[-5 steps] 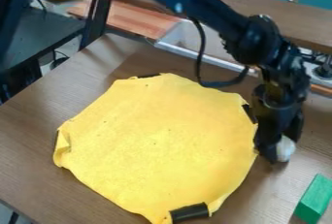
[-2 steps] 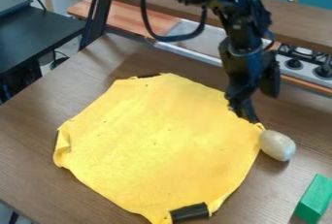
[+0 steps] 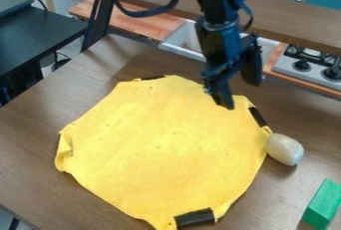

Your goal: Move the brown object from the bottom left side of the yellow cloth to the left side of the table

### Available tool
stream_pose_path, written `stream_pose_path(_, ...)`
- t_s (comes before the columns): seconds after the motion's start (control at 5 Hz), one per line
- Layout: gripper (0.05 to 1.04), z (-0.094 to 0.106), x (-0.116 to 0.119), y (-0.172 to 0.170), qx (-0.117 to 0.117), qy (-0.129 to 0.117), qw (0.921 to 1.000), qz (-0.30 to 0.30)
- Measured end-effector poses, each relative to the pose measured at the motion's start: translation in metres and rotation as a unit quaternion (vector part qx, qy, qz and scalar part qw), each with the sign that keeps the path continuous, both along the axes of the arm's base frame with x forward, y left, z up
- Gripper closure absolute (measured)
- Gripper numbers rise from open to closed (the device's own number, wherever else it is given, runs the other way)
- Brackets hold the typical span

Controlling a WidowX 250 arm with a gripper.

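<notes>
- The black gripper (image 3: pixel 241 94) is hanging, fingers down, over the upper right edge of the yellow cloth (image 3: pixel 160 144).
- Its jaws are standing well open, the two fingers clearly apart, and they are holding nothing between them.
- The oval object (image 3: pixel 284 149), looking pale beige-grey rather than plainly brown, is lying below and to the right of the jaws, on the table (image 3: pixel 33 184), with its left side meeting the cloth's right edge.
- The cloth is spreading out below the jaws and to their left, its left edge folding over on itself.
- One dark strip (image 3: pixel 257 116) is showing at the cloth's edge just below and right of the jaws; another strip (image 3: pixel 194 217) is lying far below them, at the cloth's bottom edge.
- A green block (image 3: pixel 323 204) is resting well below and to the right of the jaws, beyond the oval object.
- A stove (image 3: pixel 306 67) with dark knobs is standing to the right of the jaws and slightly above them.
- A black cable (image 3: pixel 143 13) is looping from the arm, above and left of the jaws.
</notes>
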State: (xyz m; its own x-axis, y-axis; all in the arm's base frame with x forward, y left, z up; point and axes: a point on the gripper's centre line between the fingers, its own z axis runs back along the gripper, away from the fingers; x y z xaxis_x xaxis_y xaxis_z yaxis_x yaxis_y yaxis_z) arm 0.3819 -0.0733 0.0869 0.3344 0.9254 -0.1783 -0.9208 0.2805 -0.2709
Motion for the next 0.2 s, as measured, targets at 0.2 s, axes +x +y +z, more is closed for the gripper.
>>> stream_pose_path(0.2, 0.087, 0.0104, -0.0116, 0.0167, 0.048, 0.017, 0.9986, -0.01)
